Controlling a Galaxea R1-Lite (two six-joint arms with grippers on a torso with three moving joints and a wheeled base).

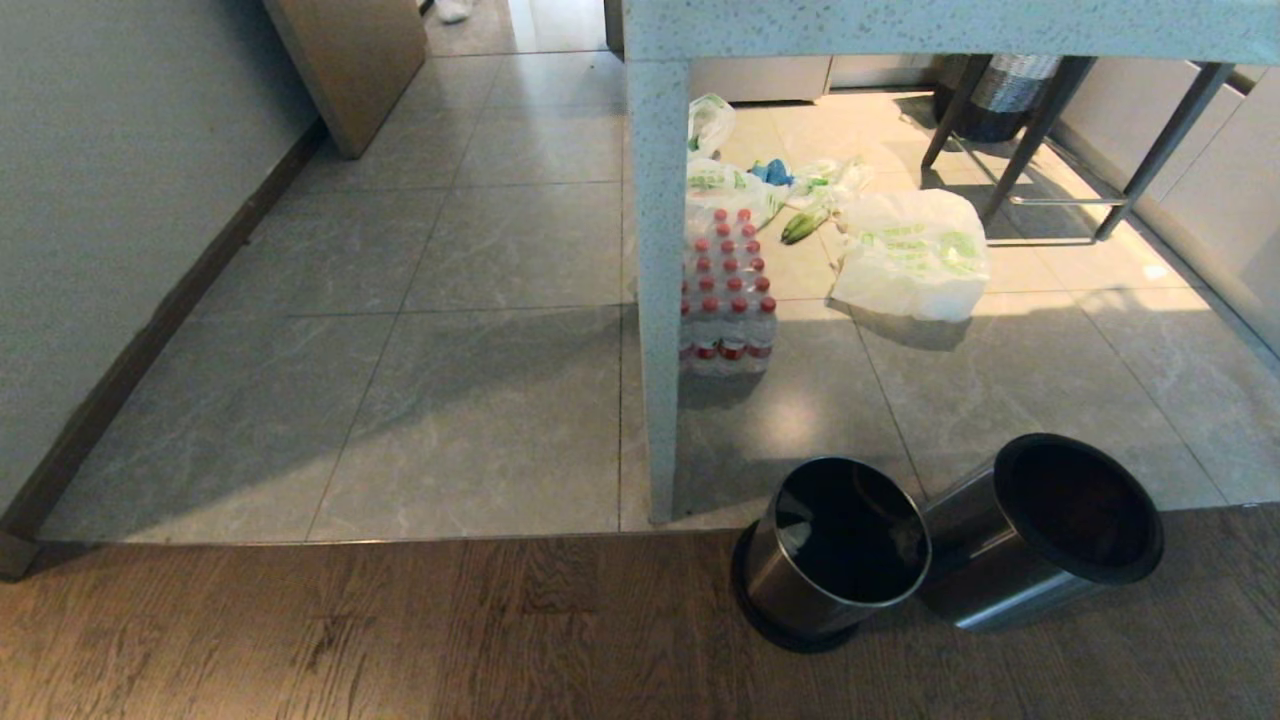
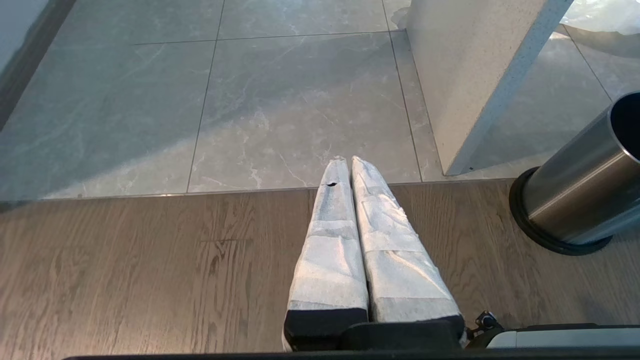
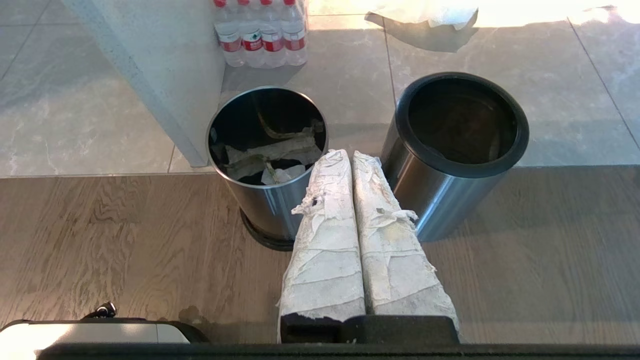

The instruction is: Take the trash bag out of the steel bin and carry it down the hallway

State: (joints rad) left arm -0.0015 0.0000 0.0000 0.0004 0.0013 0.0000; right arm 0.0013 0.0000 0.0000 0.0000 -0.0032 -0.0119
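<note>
Task not begun: bag [image 3: 270,155] sits in left-centre bin [image 3: 267,165], second bin [image 3: 460,145] beside it; left gripper [image 2: 345,162] and right gripper [image 3: 347,155] both closed, empty

1. A home kitchen-dining corner is showing here: a speckled counter [image 1: 900,25] is standing on its slab leg on pale tiles [image 1: 500,400] beside wood flooring [image 1: 400,630]
2. Shopping bags [image 1: 912,255] and a bottle pack [image 1: 727,300] are lying under it
3. Stool legs [image 1: 1040,130] and cabinets [image 1: 1220,170] are lining the back
</note>
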